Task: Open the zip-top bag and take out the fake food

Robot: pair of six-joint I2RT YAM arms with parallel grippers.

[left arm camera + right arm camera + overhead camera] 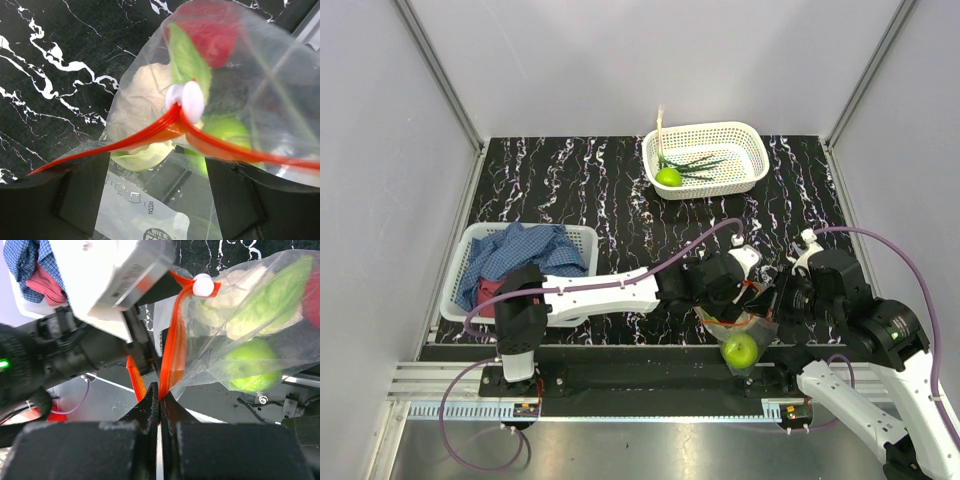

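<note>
The clear zip-top bag hangs between my two grippers near the table's front edge. In the left wrist view its orange-red zip strip and white slider lie across my left gripper, whose jaws stand wide apart with bag film between them. Inside the bag are a red piece, a pale cabbage-like piece and a lime-green fruit. My right gripper is shut on the zip strip below the slider. In the top view the left gripper and right gripper are close together.
A white basket at the back holds a lime-green fruit and a green onion. Another white basket at the left holds blue and red cloths. The metal rail runs under the bag.
</note>
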